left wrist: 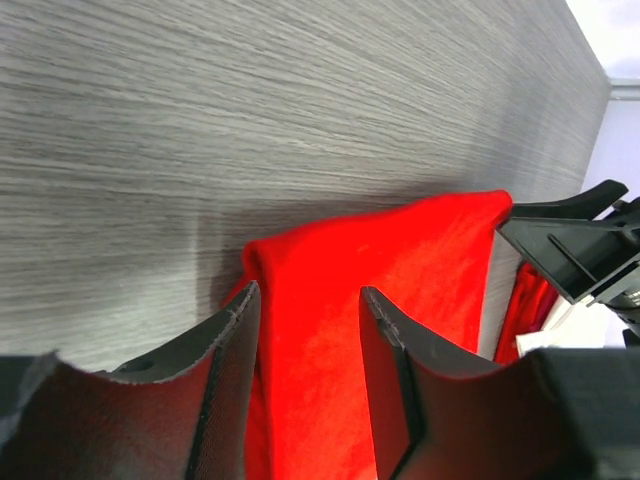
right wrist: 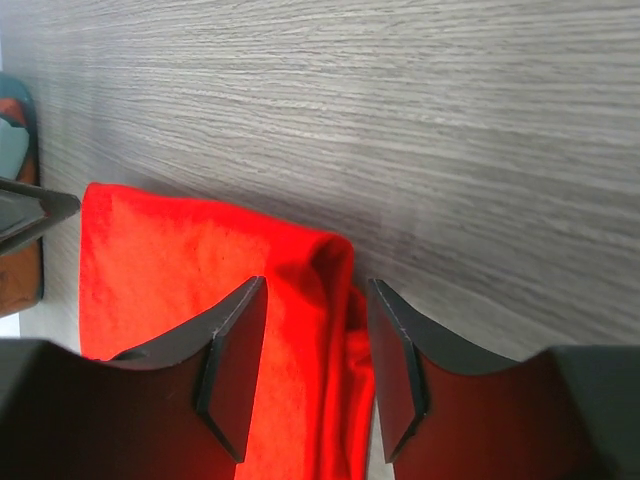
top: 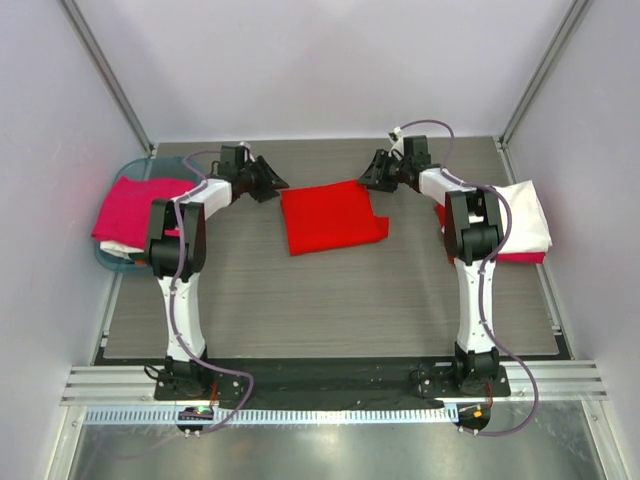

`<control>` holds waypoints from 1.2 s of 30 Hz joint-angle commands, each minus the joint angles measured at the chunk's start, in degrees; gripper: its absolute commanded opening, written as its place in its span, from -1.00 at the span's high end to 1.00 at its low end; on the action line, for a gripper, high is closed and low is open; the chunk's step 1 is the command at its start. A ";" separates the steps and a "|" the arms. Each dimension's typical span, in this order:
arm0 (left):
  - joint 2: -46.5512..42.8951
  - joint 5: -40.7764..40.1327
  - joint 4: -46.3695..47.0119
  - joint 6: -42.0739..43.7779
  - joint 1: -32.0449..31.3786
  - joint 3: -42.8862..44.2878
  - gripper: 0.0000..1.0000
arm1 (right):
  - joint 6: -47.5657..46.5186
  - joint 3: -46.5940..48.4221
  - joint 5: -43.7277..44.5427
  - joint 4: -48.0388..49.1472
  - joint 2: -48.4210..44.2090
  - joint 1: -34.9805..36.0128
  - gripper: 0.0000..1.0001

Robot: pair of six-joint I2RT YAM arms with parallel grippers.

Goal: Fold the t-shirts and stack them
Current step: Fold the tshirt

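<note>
Bright red folded cloth t-shirt (top: pixel 333 218): judged light, limp, layers prone to slip; pinch both far corners. Left gripper (left wrist: pixel 309 290), right gripper (right wrist: pixel 316 282): jaws apart, empty.

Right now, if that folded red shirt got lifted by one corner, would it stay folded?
Probably not. The red t-shirt shows soft, rounded fold edges, so it would likely droop and unfold. It lies flat on the grained table, so a push would probably bunch it rather than slide it.
</note>
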 commanded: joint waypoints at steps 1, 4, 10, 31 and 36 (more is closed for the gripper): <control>1.41 0.97 1.20 1.65 0.03 3.13 0.11 | -1.20 4.21 -1.52 1.06 0.65 1.02 0.01; 2.90 0.80 0.49 1.65 0.03 4.01 0.12 | -1.03 5.18 -1.52 0.97 1.44 1.37 0.16; 5.10 0.53 -0.48 1.91 0.03 6.56 0.36 | -0.67 5.18 -0.65 0.79 0.75 1.29 0.47; 1.94 2.28 0.58 1.65 0.03 8.85 0.99 | 0.56 -1.32 0.76 1.59 -7.42 1.38 0.98; -0.77 3.87 1.37 1.47 -0.14 7.63 0.99 | 0.21 -4.83 1.46 1.67 -11.38 1.38 0.98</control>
